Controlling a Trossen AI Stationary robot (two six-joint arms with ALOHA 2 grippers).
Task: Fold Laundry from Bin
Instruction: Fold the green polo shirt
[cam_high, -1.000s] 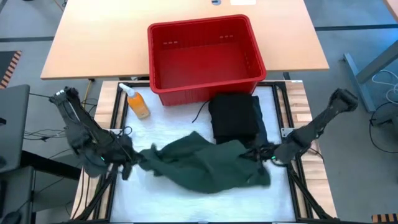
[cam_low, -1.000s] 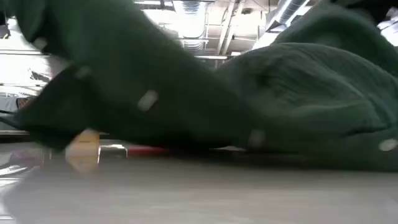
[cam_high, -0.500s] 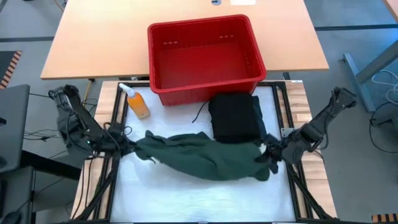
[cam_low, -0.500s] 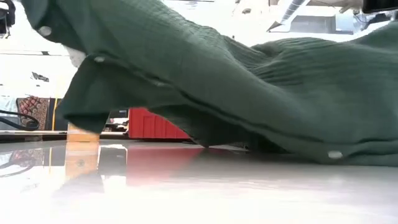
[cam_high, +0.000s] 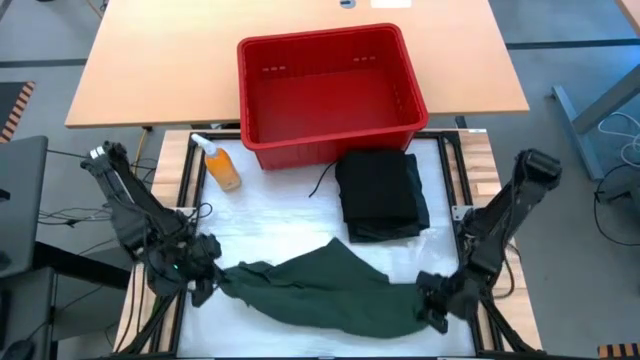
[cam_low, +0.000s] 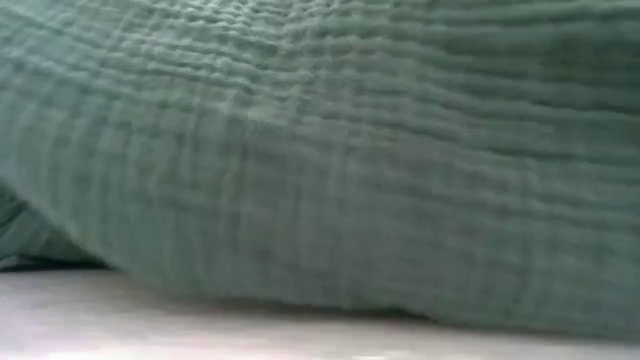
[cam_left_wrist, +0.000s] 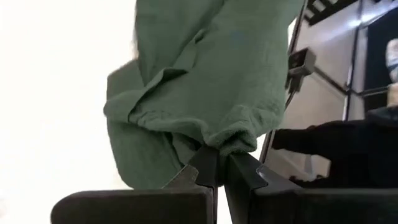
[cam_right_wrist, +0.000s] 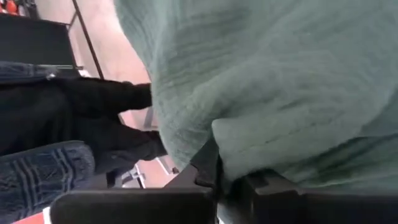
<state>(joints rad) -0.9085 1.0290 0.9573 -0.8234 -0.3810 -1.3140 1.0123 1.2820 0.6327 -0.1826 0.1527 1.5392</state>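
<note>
Green shirt (cam_high: 330, 290), crumpled and crinkle-textured, stretched along the table's (cam_high: 290, 210) near edge. Left gripper (cam_high: 208, 278) and right gripper (cam_high: 432, 305) each pinch an end. Folded black pile (cam_high: 378, 192) lies beside the empty bin (cam_high: 330, 90).

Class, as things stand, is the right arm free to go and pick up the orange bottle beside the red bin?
Probably not: the right gripper is shut on the green shirt, and the orange bottle stands across the table, on the left arm's side.
</note>
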